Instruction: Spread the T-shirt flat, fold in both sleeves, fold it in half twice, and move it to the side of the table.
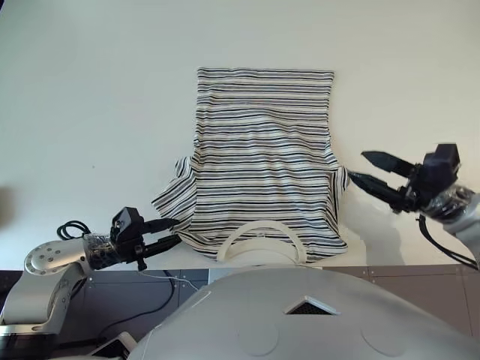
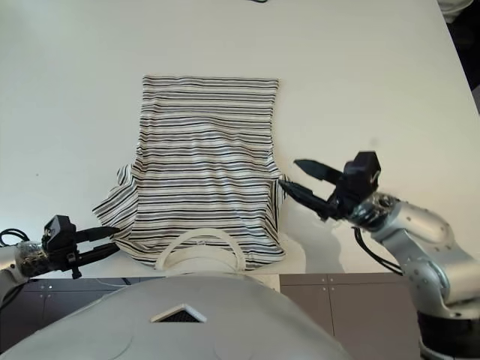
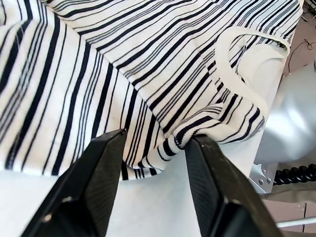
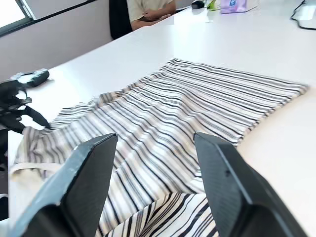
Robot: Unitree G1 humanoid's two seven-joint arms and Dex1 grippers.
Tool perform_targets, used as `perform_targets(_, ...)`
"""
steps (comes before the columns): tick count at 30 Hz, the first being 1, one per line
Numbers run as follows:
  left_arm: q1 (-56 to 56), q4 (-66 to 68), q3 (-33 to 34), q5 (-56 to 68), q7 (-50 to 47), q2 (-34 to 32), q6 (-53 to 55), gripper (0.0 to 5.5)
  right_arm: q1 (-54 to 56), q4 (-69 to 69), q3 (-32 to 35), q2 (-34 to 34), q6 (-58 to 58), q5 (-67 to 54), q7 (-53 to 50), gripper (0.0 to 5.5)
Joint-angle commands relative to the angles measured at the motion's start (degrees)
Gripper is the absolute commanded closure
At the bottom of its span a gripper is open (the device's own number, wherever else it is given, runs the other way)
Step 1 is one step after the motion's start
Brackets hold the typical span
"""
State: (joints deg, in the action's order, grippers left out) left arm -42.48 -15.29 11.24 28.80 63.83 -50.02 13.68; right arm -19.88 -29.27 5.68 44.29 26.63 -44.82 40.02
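Straddling T-shirt (image 3: 98,74) edge: left fingers (image 3: 94,182), parted.

Right gripper (image 4: 155,143) hovers beside striped T-shirt (image 4: 197,103), black fingers (image 4: 94,182) spread wide apart. Bunched sleeve (image 4: 168,219), stripes running aslant, lies just under gap between fingers. Shirt body stretches ahead of hand across white table (image 4: 276,44). Hem (image 4: 291,91) lies out past one finger, pale collar band (image 4: 22,169) past other. Beyond collar, left gripper (image 4: 19,106) sits at shirt's left edge. Small box (image 4: 237,5) stands well beyond hand, at table's far end.
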Motion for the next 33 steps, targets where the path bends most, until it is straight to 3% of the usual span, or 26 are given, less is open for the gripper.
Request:
perform_targets(1,0.52,3.27,-0.23,-3.91,1.87,-1.91,-1.72,3.4,1.04,7.65,-11.0,-1.04,-2.31,17.19,-3.8,2.67)
perform_targets(7,6.63,13.71,2.24,-3.96,5.47,-4.12,-1.87,3.4,-2.27,19.57,-16.99,-2.27,-9.24,33.13,-7.7,2.67)
perform_targets(11,16.01,22.09,6.29,-0.27,5.24,-6.13,5.73,3.4,-0.62,24.12,-17.03,-3.84,-10.33,35.65,-9.82,2.67)
perform_targets(16,16.88,25.38,5.83,-2.83,5.51,-4.84,4.84,3.4,1.15,27.18,-18.02,-3.79,-12.08,38.17,-9.87,2.67)
perform_targets(18,19.47,26.32,5.9,-3.17,2.47,-2.25,4.76,3.4,1.87,28.18,-18.62,-3.39,-12.82,39.2,-9.21,2.67)
perform_targets(23,40.41,22.44,10.35,2.89,-23.67,14.97,9.01,3.4,9.22,34.19,-17.22,-0.74,-15.4,40.27,-5.3,2.67)
perform_targets(26,36.14,10.95,5.52,0.98,-31.24,23.84,8.22,3.4,9.41,30.87,-11.6,3.31,-15.79,34.04,1.38,2.67)
perform_targets(28,32.3,7.68,3.35,-1.86,-33.57,25.92,7.0,3.4,9.85,25.68,-6.55,5.06,-14.06,26.13,7.59,2.67)
perform_targets(33,33.81,2.51,-1.2,-3.88,-34.55,28.27,6.02,3.4,26.58,26.35,-3.74,-0.35,-10.07,22.12,6.03,2.67)
